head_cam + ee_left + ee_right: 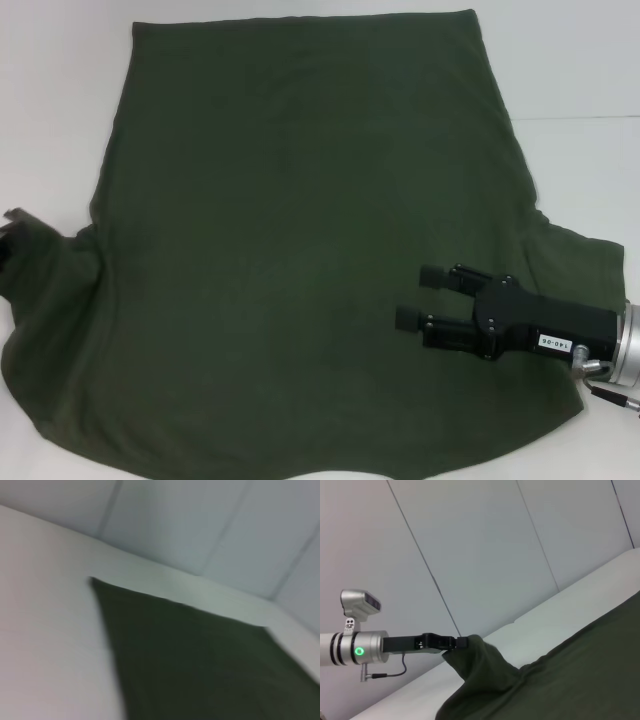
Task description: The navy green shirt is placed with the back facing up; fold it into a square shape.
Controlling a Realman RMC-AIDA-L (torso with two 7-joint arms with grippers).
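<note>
The navy green shirt point(300, 250) lies spread over the table with its plain back up, and it fills most of the head view. My right gripper point(420, 297) hovers open over the shirt's right side, near the right sleeve, fingers pointing left. In the right wrist view my left gripper point(461, 642) is shut on the shirt's left sleeve point(480, 660) and holds it lifted off the table. That raised sleeve point(30, 265) shows at the left edge of the head view. The left wrist view shows two corners of the shirt point(200, 660) on the table.
The white table point(60, 120) shows bare to the left, right and behind the shirt. Pale wall panels point(485, 555) rise just behind the table's far edge.
</note>
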